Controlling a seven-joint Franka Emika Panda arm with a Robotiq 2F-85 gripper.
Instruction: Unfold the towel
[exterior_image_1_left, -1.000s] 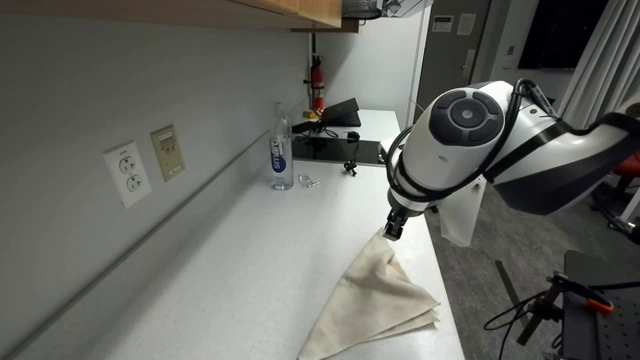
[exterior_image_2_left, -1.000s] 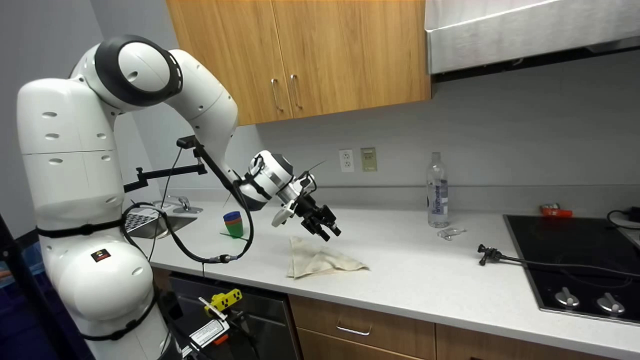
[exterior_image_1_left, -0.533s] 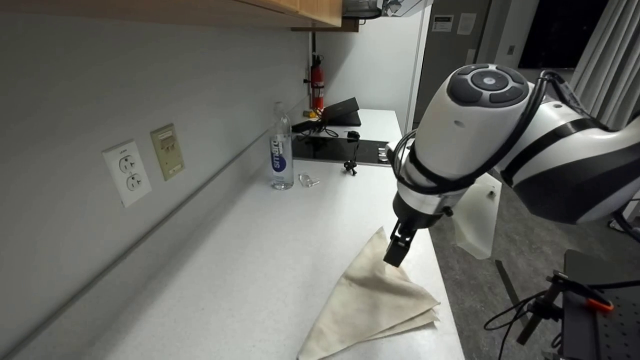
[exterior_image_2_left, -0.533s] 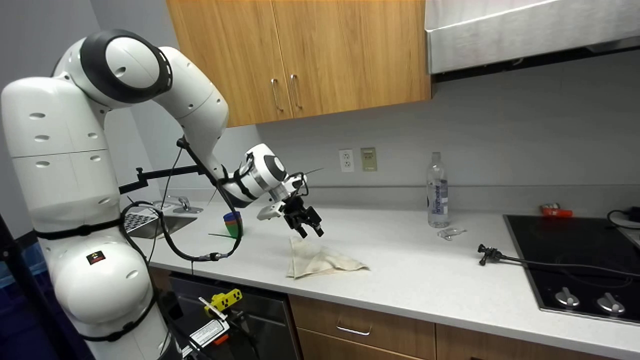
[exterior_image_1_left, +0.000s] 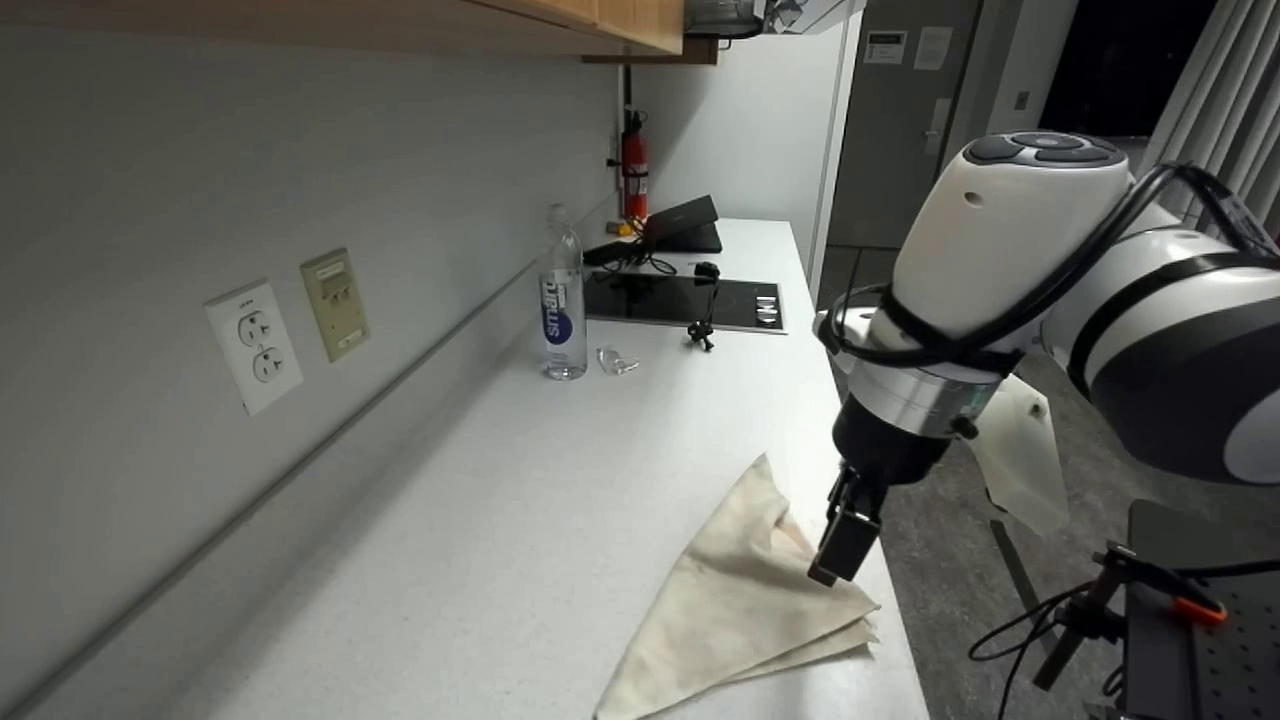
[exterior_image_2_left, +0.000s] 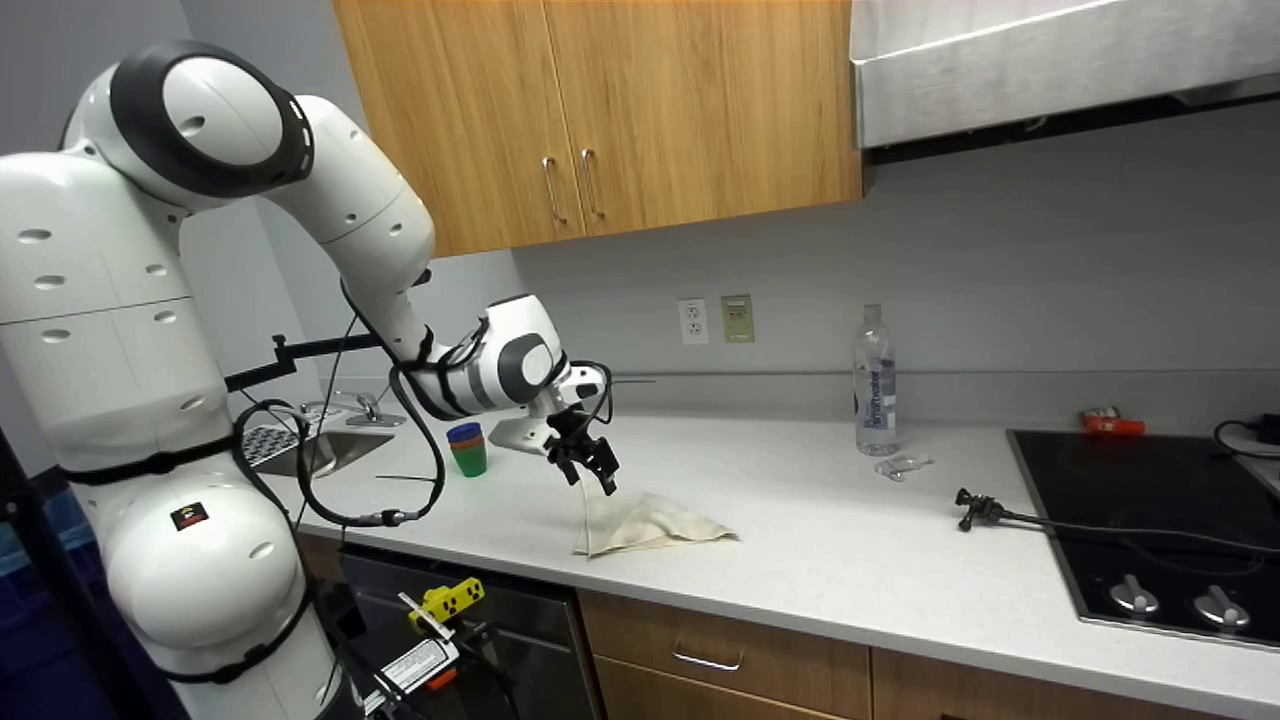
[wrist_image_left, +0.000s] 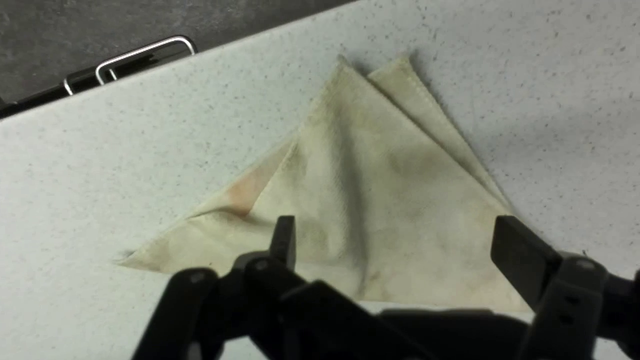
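The cream towel (exterior_image_1_left: 730, 600) lies folded in a rough triangle on the white counter, in both exterior views (exterior_image_2_left: 655, 525). In the wrist view the towel (wrist_image_left: 420, 195) shows two layers, with two corners side by side near the counter's edge and a turned-back fold with a pinkish patch. My gripper (exterior_image_1_left: 835, 575) points down above the towel, near its counter-edge side; it also shows in an exterior view (exterior_image_2_left: 590, 483). In the wrist view the gripper (wrist_image_left: 395, 222) has its fingers wide apart, with towel visible between and below them. Nothing is held.
A clear water bottle (exterior_image_2_left: 876, 390) stands near the back wall, with a small clear plastic piece (exterior_image_2_left: 900, 466) beside it. A black clip mount (exterior_image_2_left: 980, 508) lies by the cooktop (exterior_image_2_left: 1150, 520). Stacked cups (exterior_image_2_left: 467, 450) stand near the sink. The counter's front edge (wrist_image_left: 250, 42) runs close to the towel.
My gripper has moved over the towel toward the counter's front edge, leftward and slightly lower in an exterior view, and has tilted to point more downward. The towel has not moved.
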